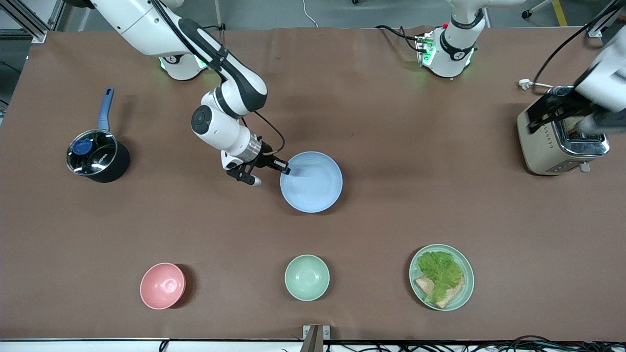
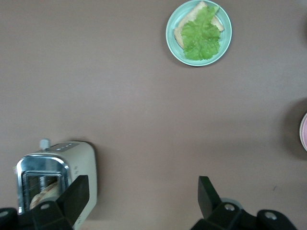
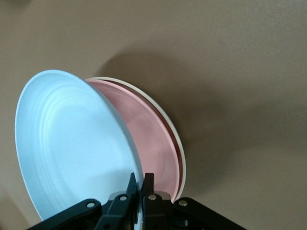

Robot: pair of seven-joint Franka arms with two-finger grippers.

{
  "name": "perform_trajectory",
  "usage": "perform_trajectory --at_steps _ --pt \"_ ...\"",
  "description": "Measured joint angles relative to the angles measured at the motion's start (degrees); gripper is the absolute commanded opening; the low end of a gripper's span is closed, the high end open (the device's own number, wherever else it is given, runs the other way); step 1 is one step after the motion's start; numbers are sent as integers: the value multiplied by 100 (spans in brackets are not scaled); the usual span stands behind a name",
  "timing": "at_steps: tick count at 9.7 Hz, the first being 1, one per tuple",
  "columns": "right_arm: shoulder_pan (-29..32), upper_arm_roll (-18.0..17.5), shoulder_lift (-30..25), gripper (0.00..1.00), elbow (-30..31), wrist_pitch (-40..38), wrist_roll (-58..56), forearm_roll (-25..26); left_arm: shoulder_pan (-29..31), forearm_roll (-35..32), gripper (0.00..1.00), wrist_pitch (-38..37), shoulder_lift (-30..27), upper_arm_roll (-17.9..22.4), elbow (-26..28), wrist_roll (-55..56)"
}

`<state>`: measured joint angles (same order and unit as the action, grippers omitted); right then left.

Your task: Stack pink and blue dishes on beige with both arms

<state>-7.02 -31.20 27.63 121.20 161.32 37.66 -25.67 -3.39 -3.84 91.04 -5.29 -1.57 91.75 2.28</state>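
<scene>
right gripper (image 1: 285, 168) pinching blue plate (image 1: 311, 182) rim — mid-table

Light blue plate (image 3: 72, 148) tilts above the pink plate (image 3: 153, 139), which lies on the beige plate (image 3: 178, 143).

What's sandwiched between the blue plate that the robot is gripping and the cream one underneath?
The pink plate, seen in the right wrist view, lies on the beige plate under the tilted blue plate.

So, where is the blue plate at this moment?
The blue plate is near the table's middle in the front view, its rim pinched by the right gripper. In the right wrist view it is tilted above the pink plate, which lies on the beige plate.
</scene>
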Motion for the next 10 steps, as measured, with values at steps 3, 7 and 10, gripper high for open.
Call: perform_trajectory --at_steps 3,7,10 --pt "0 6 3 100 126 39 0 0 -5 62 100 -411 -618 59 95 -38" --pt "146 133 -470 100 3 -240 -9 98 74 290 100 -654 -109 157 -586 -37" --pt "954 423 -1645 100 -545 -2641 4 1738 171 354 100 -754 123 174 -745 -37"
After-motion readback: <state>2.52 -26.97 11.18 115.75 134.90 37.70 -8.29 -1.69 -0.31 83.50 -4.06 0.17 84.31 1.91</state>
